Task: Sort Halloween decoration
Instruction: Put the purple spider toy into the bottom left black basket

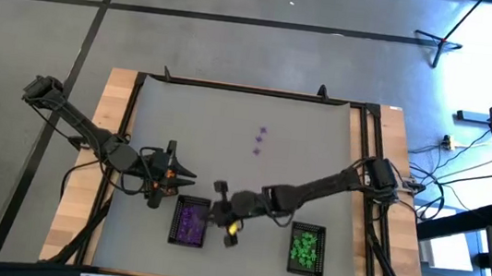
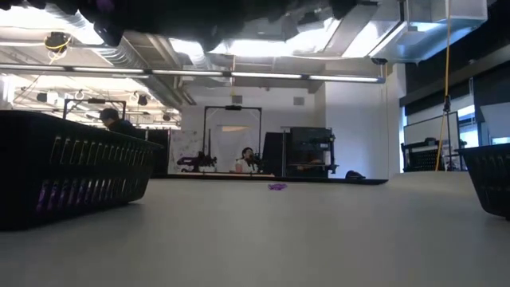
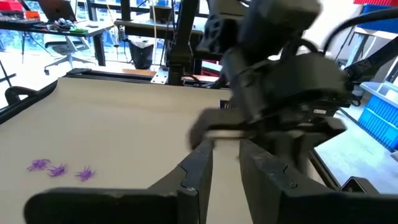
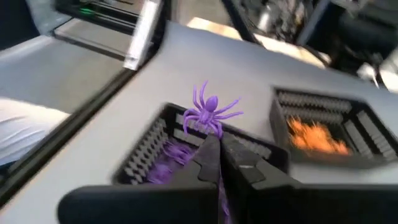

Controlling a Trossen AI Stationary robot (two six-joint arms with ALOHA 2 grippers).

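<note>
A purple spider [image 4: 209, 112] is held in my shut right gripper [image 4: 216, 144], which hangs over the black tray of purple trinkets [image 1: 188, 222] near the table's front edge. Three more purple spiders [image 3: 57, 169] lie loose on the grey mat at the table's middle [image 1: 260, 140]. A tray of orange trinkets [image 4: 316, 135] stands beyond the purple tray. A tray of green ones [image 1: 306, 249] stands at the front right. My left gripper [image 3: 225, 163] waits beyond the purple tray, its fingers apart with nothing between them. My right gripper pinches the purple spider by its underside and hind legs [image 4: 210, 129], only at the two fingertips. The spider sticks out past the fingertips with its legs spread. It is lifted clear, above the rim of the purple tray [image 4: 163, 113].
The right arm [image 3: 273, 81] stands close in front of my left gripper. The mat's black frame [image 1: 251, 90] bounds the work area. The mat's middle and far part hold only the loose spiders. Beyond the table, people sit in the room [image 2: 247, 159].
</note>
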